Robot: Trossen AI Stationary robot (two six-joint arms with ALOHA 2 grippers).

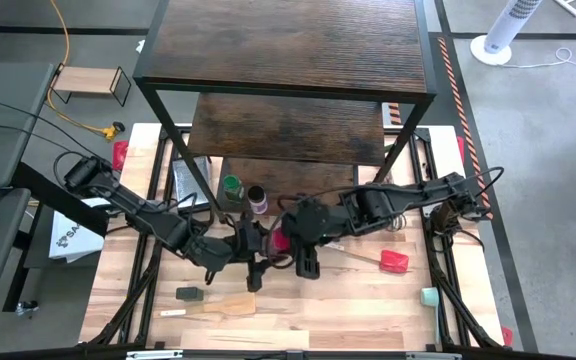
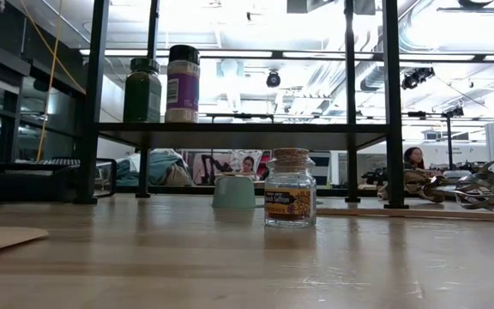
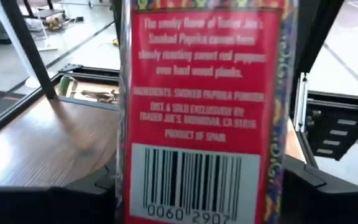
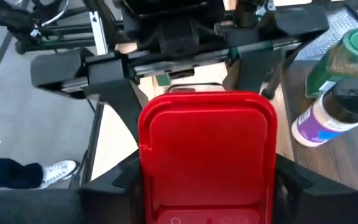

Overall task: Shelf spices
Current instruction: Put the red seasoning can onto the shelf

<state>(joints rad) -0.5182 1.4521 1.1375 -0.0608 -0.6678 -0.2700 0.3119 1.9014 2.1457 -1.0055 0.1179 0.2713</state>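
Observation:
Both grippers meet over the table's middle on the red spice tin [image 1: 280, 240], my left gripper [image 1: 260, 246] from the left and my right gripper [image 1: 296, 243] from the right, only the right one shut on it. The green-lidded jar [image 1: 231, 187] and the dark-lidded, white-labelled jar [image 1: 257, 200] stand on their bases on the dark wood shelf's [image 1: 288, 50] low board. In the low view they stand side by side on that board [image 2: 230, 133]. The tiny pale cork-topped jar [image 2: 290, 187] stands upright on the table. A small dark jar [image 1: 188, 293] lies near the table's near left. My left gripper has the red tin between its two open fingers at the narrow sides of the barcode end [image 3: 185, 193]. The labelled back face is turned toward its wrist. The tin is lifted clear of the table. My right gripper has a finger [image 4: 110, 183] on each side of the tin at its red lid end [image 4: 207, 137], and the lid's top faces its wrist. The left gripper is open around the tin's other end just beyond.
A wooden spatula [image 1: 218, 305] lies near the near edge, a red spatula [image 1: 388, 261] right of the grippers, and a pale green cup [image 1: 428, 296] at the near right. A wire whisk [image 2: 487, 184] lies at the right. The shelf's black legs [image 1: 193, 165] stand close behind the arms.

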